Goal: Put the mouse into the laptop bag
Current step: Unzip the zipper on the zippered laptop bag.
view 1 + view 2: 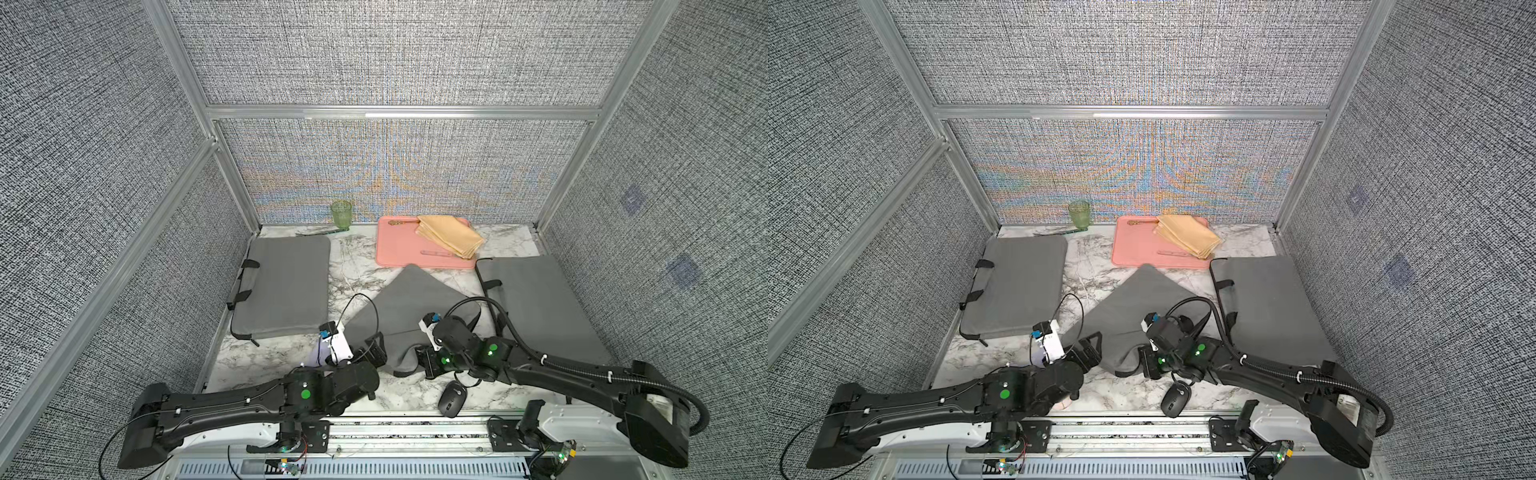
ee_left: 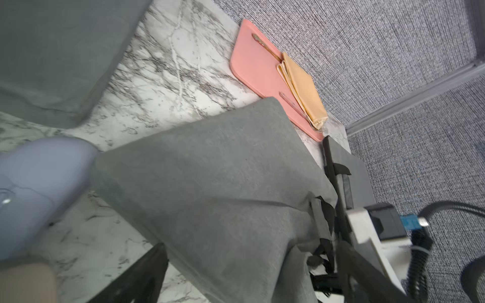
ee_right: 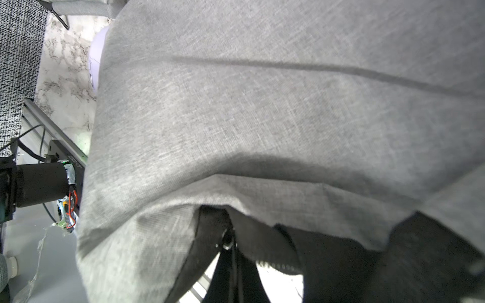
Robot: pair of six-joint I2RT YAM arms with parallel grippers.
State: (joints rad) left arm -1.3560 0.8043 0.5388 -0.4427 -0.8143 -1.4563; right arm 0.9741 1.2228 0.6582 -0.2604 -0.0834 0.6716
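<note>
Grey laptop bag (image 1: 409, 303) lies angled at frame centre on the table (image 1: 357, 257). Right claw (image 1: 428, 361) is clenched on its near edge; left claw (image 1: 376, 353), released, sits at its lower-left corner beside a lilac mouse (image 2: 39, 189). Black mouse (image 1: 452, 399) rests at lower centre, outside the bag.

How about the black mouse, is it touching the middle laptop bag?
Apart. In both top views, a strip of bare marble table shows between the black mouse and the near edge of the middle laptop bag.
</note>
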